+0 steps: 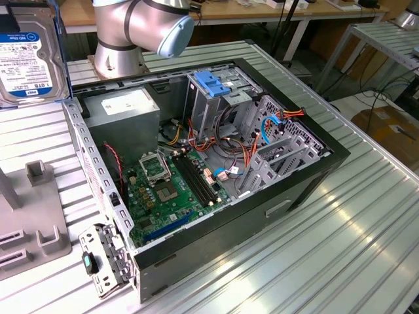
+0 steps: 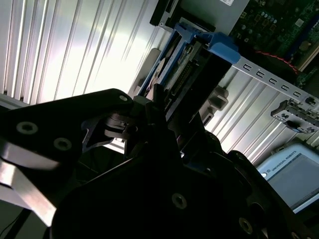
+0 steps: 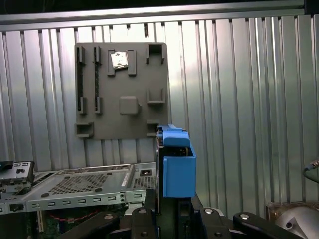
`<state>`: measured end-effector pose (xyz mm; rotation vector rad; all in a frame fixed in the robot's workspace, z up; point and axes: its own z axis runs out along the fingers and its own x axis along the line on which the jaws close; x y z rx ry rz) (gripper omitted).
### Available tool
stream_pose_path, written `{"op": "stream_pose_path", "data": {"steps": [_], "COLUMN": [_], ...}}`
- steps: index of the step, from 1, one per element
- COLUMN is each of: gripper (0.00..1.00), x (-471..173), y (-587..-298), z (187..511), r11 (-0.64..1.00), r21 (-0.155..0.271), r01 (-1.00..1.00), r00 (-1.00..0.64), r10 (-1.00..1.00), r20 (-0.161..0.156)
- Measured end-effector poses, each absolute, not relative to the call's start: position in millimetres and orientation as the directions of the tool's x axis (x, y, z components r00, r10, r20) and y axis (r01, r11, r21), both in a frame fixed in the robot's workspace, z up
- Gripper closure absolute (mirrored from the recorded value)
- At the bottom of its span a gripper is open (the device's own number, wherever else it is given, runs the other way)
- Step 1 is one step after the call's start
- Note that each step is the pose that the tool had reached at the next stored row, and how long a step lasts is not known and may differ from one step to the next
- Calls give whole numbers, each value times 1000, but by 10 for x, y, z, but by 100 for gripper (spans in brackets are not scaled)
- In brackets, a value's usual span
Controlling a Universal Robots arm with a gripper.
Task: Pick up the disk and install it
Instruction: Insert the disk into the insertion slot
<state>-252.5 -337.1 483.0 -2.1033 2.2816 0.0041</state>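
Above the worktop (image 1: 366, 216), beside the open computer case (image 1: 216, 170) on the exterior view's left, the disk (image 1: 26, 55) stands upright, clamped in the pincer (image 3: 172, 204). Risk: any tilt could jam its blue rails (image 3: 178, 169) against the drive cage (image 1: 216, 98).

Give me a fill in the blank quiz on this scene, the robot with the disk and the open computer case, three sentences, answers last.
1. The pincer is shut on the ____.
2. In the first wrist view, the rail on the disk is bright ____.
3. In the exterior view, the circuit board inside the open computer case is ____.
Missing words: disk; blue; green.
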Motion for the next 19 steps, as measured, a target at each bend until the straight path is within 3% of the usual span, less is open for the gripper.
{"op": "stream_pose_path", "data": {"steps": [19], "gripper": [65], "x": [-2352], "y": [-3371], "z": [4829], "r11": [82], "r21": [-24], "r01": [-996], "r00": [-81], "r10": [-996], "r20": [-30]}}
